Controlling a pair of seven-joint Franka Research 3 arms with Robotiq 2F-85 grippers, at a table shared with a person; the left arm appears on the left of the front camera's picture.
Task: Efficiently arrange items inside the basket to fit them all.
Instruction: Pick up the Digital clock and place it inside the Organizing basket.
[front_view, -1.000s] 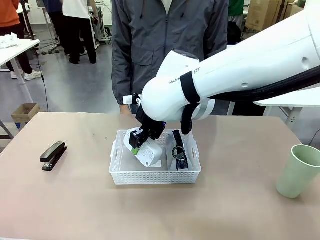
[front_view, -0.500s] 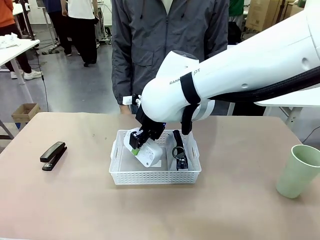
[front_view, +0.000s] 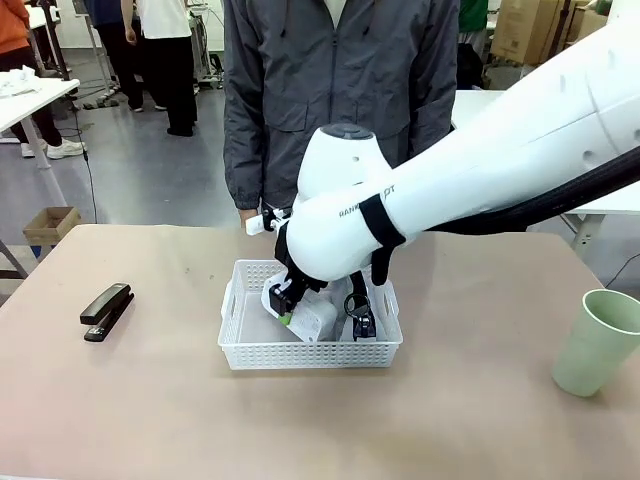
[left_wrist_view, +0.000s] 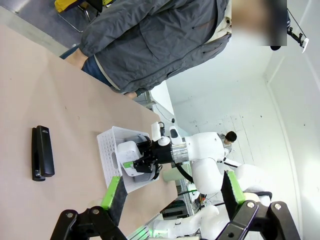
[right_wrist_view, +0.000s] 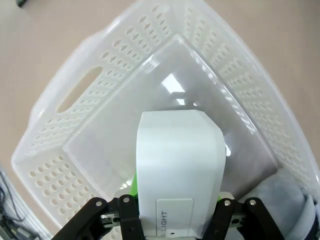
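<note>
Right wrist view | smooth white rectangular box (right_wrist_view: 177, 165) | perforated plastic basket (right_wrist_view: 120, 60)

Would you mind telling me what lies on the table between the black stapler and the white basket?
Nothing: in the front view, the stretch of table between the stapler and the basket is bare.

right arm (front_view: 480, 170) slanting low across the basket (front_view: 250, 352), barring entry from above and the right, white box (right_wrist_view: 177, 165) and grey pouch (right_wrist_view: 295, 202) crowding its right half, left floor bare, open table (front_view: 150, 410) between stapler (front_view: 107, 310) and basket, cup (front_view: 598, 342) well apart at right
</note>
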